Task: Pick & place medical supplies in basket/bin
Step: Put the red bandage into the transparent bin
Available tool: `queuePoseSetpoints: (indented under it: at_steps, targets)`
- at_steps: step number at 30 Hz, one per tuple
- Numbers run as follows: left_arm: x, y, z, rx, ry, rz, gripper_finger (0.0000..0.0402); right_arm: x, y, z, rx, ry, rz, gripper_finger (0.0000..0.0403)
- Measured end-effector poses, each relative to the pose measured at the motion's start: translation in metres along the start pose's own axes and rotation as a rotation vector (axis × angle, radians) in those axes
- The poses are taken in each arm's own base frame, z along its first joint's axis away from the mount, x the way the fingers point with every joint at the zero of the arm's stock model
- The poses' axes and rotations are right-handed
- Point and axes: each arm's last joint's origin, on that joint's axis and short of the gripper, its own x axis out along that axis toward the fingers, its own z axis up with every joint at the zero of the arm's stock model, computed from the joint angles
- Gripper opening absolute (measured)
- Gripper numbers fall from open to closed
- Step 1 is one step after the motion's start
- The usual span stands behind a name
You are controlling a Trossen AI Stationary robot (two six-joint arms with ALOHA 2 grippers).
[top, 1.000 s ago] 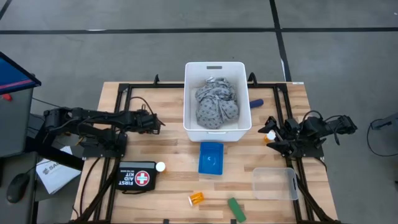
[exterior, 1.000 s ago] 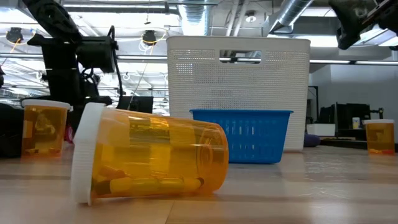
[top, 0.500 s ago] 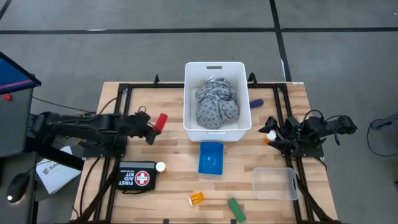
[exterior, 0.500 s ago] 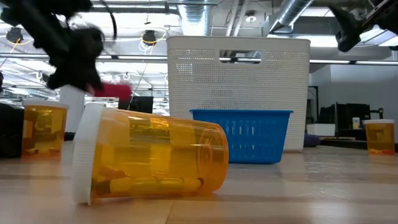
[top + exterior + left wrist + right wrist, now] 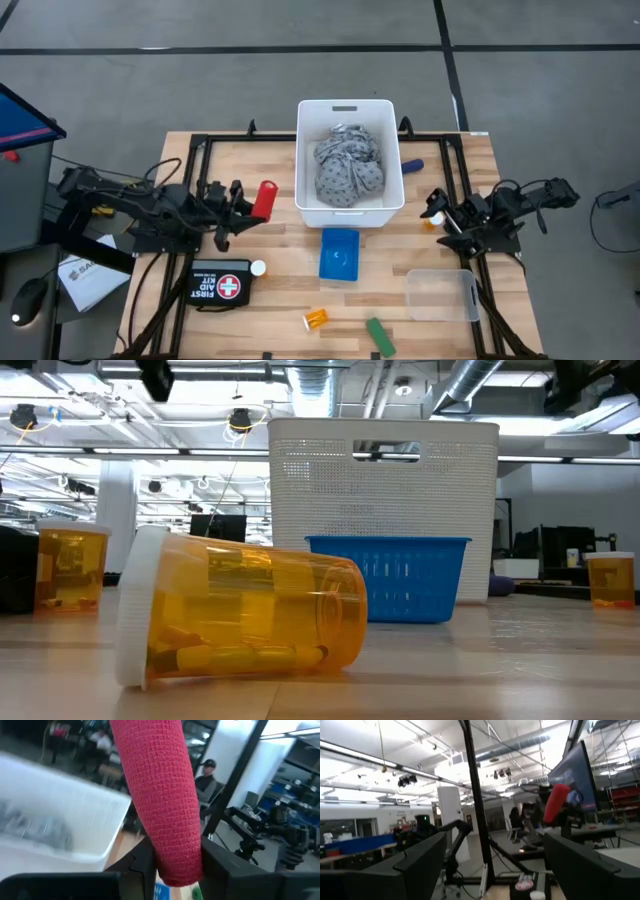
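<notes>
Claw work first: your left claw [image 5: 243, 200] is clamped on the red bandage roll [image 5: 266, 197], gripping its lower end so the roll stands clear above the fingers, lifted off the bench [image 5: 275, 255] just beside the white bin [image 5: 349, 210]. That height looks chosen to pass the roll to your right claw. Inside the bin the grey patterned cloth [image 5: 348, 165] already lies. Your right claw [image 5: 443, 222] waits near the bench's right edge, beside an orange pill bottle [image 5: 434, 214]; it is open. Further out, another pill bottle [image 5: 316, 319] and a green stick [image 5: 379, 336] lie near the front edge.
</notes>
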Motion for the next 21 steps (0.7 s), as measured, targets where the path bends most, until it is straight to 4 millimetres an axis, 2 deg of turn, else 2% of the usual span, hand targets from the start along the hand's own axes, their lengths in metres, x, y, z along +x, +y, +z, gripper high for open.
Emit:
queuePoseSetpoints:
  at_steps: [5, 10, 16, 21]
  targets:
    - [0.027, -0.007, -0.004, 0.112, -0.082, -0.025, 0.0101, 0.012, 0.001, 0.005, -0.054, -0.09, 0.012, 0.0328]
    - [0.067, -0.021, 0.001, 0.233, -0.084, -0.03, 0.0101, 0.036, 0.003, 0.017, -0.093, -0.06, 0.006, 0.0328]
    - [0.121, -0.054, 0.006, 0.436, -0.067, -0.053, 0.0101, 0.092, 0.009, 0.022, -0.199, 0.058, 0.012, 0.0328]
    - [0.153, -0.072, -0.003, 0.536, -0.035, 0.0, 0.0101, 0.14, 0.018, 0.016, -0.351, 0.206, -0.088, 0.0328]
